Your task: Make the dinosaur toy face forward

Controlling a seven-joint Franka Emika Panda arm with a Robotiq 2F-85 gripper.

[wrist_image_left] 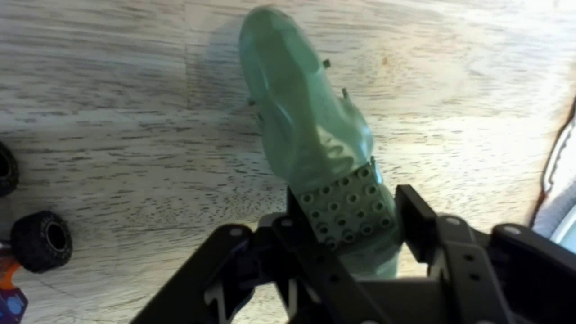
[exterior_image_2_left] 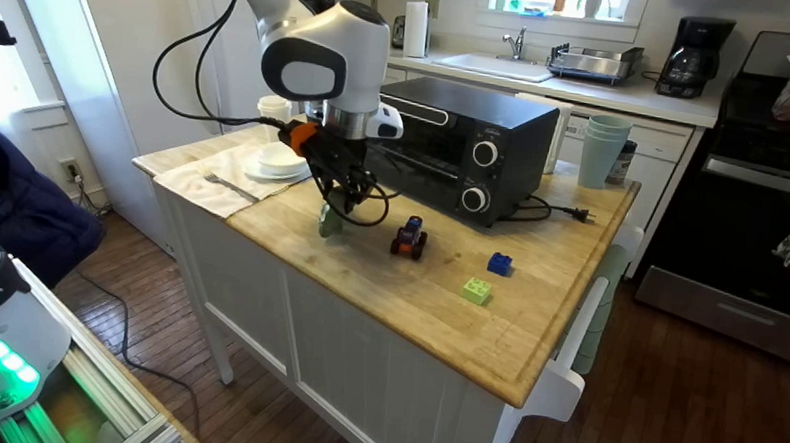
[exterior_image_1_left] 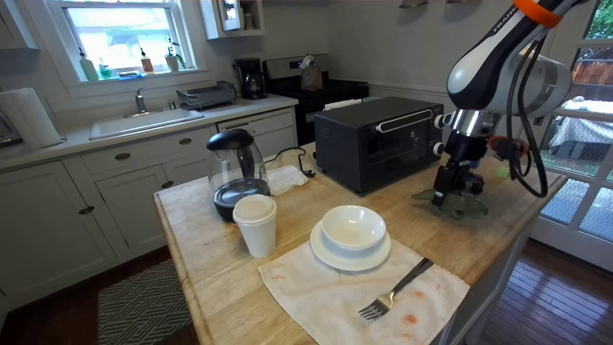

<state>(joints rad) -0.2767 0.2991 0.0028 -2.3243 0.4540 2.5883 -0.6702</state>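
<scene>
The dinosaur toy is green and elongated, with a studded plate on its back. It shows on the wooden table in both exterior views (exterior_image_1_left: 462, 206) (exterior_image_2_left: 330, 220), and from above in the wrist view (wrist_image_left: 292, 90). One narrow end points to the top of the wrist view, and the other end is partly hidden under the gripper. My gripper (wrist_image_left: 346, 198) has a finger on each side of the studded back, and both fingers appear to touch it. The gripper also shows over the toy in both exterior views (exterior_image_1_left: 455, 191) (exterior_image_2_left: 344, 201). I cannot tell whether the toy is lifted.
A black toaster oven (exterior_image_1_left: 383, 143) stands close to the gripper. A toy truck (exterior_image_2_left: 409, 238), a blue brick (exterior_image_2_left: 500, 264) and a yellow-green brick (exterior_image_2_left: 476, 290) lie on the table. A bowl (exterior_image_1_left: 354, 227) on a plate, a fork (exterior_image_1_left: 397, 290) and a cloth (exterior_image_1_left: 306, 297) lie across from them.
</scene>
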